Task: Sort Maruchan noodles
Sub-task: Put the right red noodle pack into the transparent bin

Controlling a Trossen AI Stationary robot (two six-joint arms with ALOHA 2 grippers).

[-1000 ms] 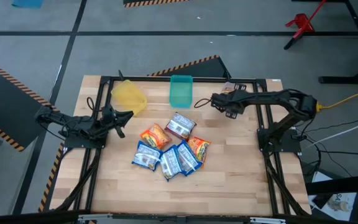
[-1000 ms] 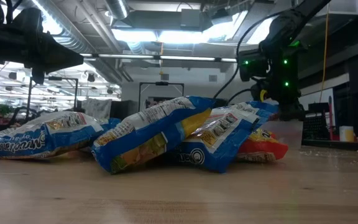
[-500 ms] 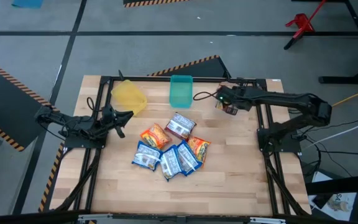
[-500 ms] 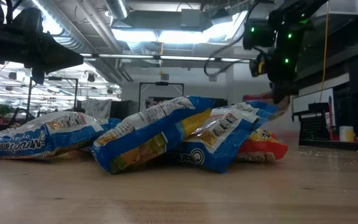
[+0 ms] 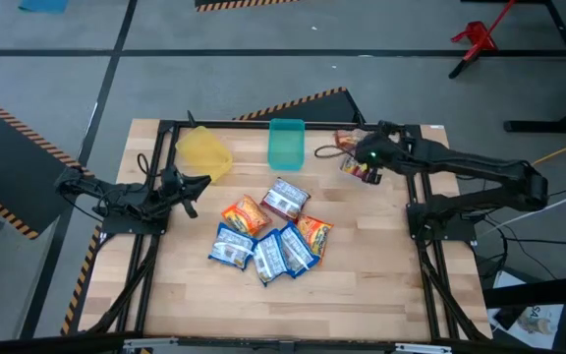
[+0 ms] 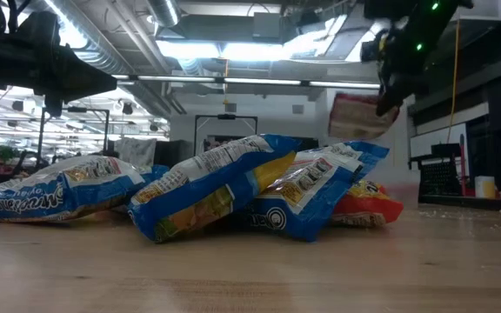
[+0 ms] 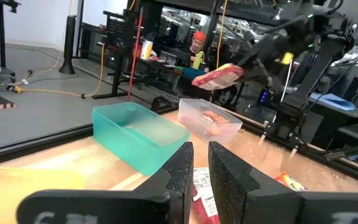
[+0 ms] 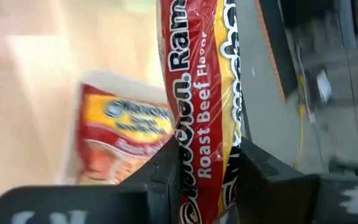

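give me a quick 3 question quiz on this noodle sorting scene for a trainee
1. True or false: the right gripper is shut on a red packet labelled Roast Beef Flavor.
2. Seen from the left wrist, what already lies in the clear bin under the held packet? A) a red packet B) a blue packet C) nothing
3. Fill in: the left gripper waits near the ____ bin, holding nothing.

Key
1. True; its fingers clamp the packet, held off the table.
2. A; the teal bin beside it looks empty.
3. Yellow; the pile of packets sits mid-table.
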